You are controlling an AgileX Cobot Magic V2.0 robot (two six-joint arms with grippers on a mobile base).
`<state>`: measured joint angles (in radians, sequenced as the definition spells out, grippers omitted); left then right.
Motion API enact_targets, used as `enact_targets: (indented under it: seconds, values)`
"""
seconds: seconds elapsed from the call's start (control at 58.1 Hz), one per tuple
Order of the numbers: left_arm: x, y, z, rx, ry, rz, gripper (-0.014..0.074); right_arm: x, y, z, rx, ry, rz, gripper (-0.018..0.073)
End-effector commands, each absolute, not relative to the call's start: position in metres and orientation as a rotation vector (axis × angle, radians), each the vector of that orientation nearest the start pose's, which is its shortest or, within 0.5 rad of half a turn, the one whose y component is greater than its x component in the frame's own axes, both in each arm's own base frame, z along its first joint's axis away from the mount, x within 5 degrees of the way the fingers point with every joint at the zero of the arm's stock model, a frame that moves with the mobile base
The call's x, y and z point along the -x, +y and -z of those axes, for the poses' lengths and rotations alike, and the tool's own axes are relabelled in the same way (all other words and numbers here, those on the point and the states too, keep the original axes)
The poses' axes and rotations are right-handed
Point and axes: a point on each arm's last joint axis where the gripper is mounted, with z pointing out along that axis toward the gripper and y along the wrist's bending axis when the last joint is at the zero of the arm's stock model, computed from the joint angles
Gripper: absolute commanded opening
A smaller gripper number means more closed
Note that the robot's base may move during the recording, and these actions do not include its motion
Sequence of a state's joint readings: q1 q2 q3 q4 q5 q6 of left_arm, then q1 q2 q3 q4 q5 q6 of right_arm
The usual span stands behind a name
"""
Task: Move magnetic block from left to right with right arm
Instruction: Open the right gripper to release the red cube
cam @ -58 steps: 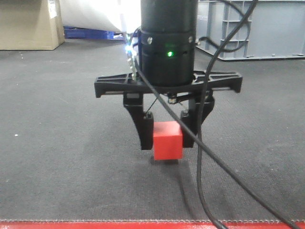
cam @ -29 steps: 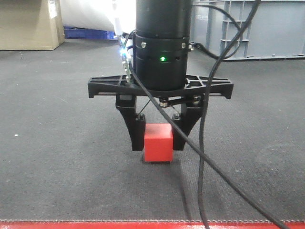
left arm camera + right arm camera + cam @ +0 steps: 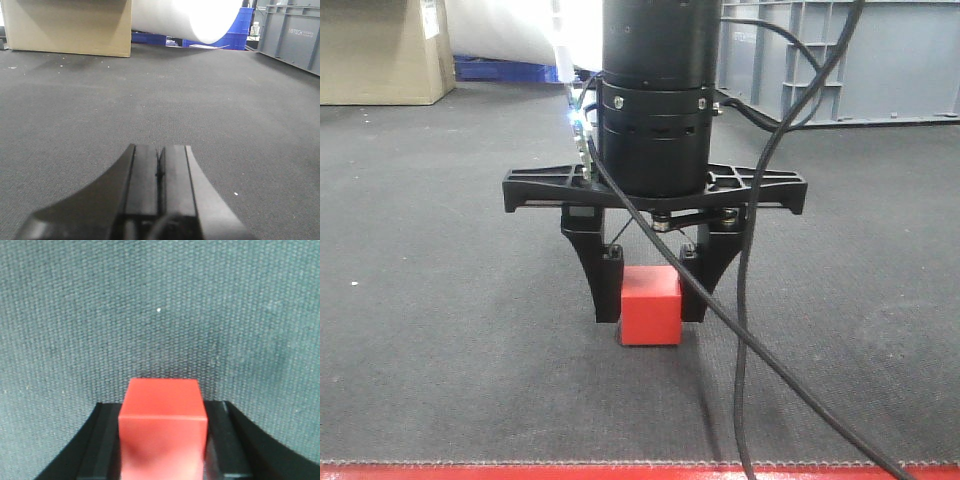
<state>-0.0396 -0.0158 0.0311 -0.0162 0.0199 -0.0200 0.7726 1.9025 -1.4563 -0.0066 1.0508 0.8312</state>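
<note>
The magnetic block [image 3: 650, 305], a plain red cube, sits level between the two black fingers of my right gripper [image 3: 650, 312], its underside at or just above the grey carpet. In the right wrist view the magnetic block [image 3: 162, 425] fills the gap of the right gripper [image 3: 163, 407], with a finger pressed against each side. The right arm's black cylinder hangs straight above it. My left gripper [image 3: 160, 150] is held level, well above the bare carpet, its two pads closed together with nothing between them.
A black cable [image 3: 750, 330] loops down in front of the right gripper. A cardboard box [image 3: 380, 50] stands back left, blue crates [image 3: 500, 70] behind it, grey crates [image 3: 860, 60] back right. A red strip [image 3: 640, 470] edges the carpet at the front.
The right gripper has come down and shifted left in the front view with the block. The block was tilted and off the carpet; now it is level and down at the carpet.
</note>
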Motion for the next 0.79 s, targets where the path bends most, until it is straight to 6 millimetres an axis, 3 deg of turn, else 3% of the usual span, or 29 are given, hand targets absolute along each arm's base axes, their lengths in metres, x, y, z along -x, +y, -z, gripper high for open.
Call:
enact_targets:
  seconds: [0.0, 0.189, 0.499, 0.775]
  values:
    - [-0.056, -0.002, -0.206, 0.000, 1.440, 0.071, -0.0117, -0.277, 0.268, -0.249, -0.077, 2.944, -0.252, 0.0397]
    - [-0.056, -0.002, -0.206, 0.000, 1.440, 0.071, -0.0117, -0.276, 0.267, -0.249, -0.080, 2.954, -0.239, 0.0648]
    - [-0.056, -0.002, -0.206, 0.000, 1.440, 0.071, -0.0117, -0.275, 0.267, -0.252, -0.084, 2.960, -0.243, 0.0633]
    - [-0.056, -0.002, -0.206, 0.000, 1.440, 0.071, -0.0117, -0.265, 0.256, -0.290, -0.070, 2.875, -0.322, 0.0627]
